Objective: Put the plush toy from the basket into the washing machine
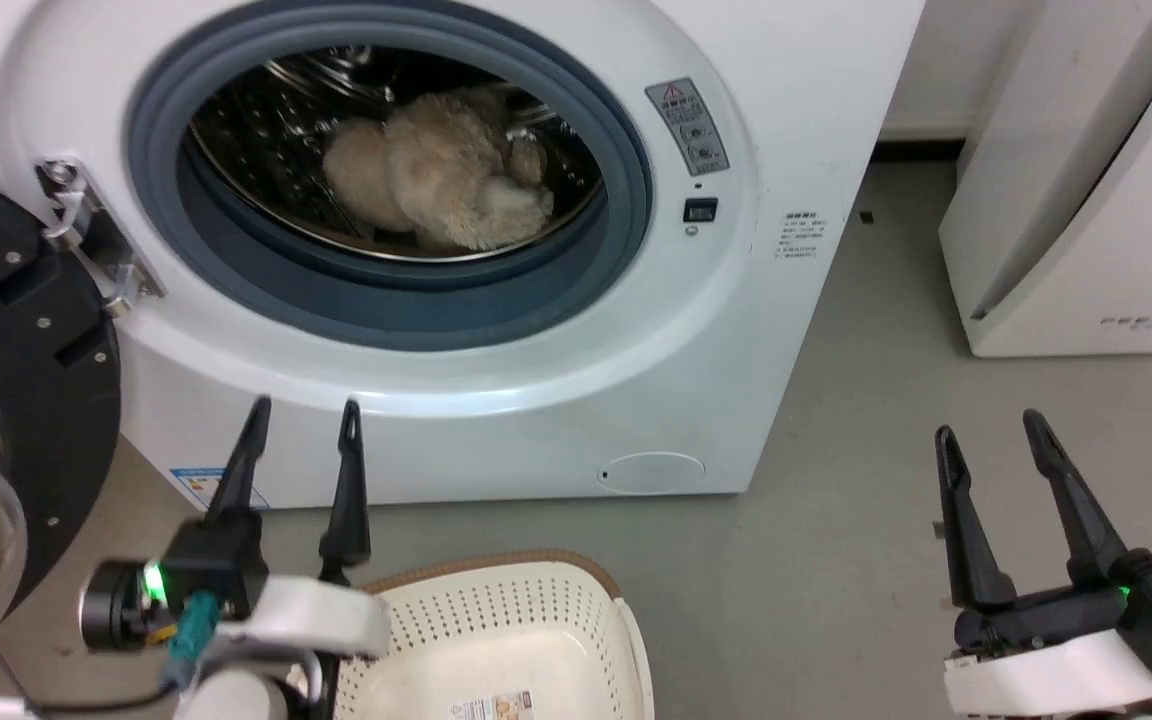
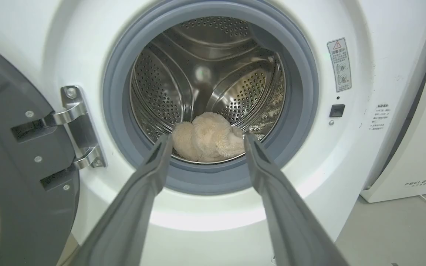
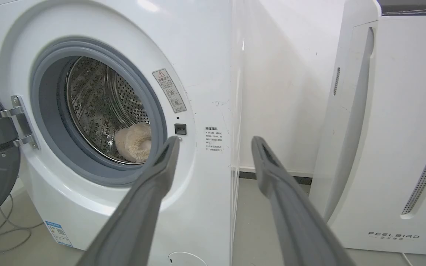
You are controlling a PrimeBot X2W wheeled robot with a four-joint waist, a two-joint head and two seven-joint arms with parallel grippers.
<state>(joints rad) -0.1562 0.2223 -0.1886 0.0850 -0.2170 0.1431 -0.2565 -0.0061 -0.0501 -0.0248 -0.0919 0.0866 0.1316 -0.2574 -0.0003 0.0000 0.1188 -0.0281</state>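
The plush toy [image 1: 441, 175] lies in the drum [image 1: 256, 125] of the washing machine [image 1: 806, 130] as the left gripper [image 1: 305, 403] and right gripper [image 1: 988, 424] hang spread and empty before the machine, the basket [image 1: 526, 562] at its foot.

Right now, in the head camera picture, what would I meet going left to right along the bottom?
Left tool, open → basket → right tool, open.

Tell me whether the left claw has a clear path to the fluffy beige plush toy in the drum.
Probably yes. The open left claw points at the grey-gasketed porthole, the dark-framed door is swung aside, and nothing lies between it and the fluffy beige plush toy.
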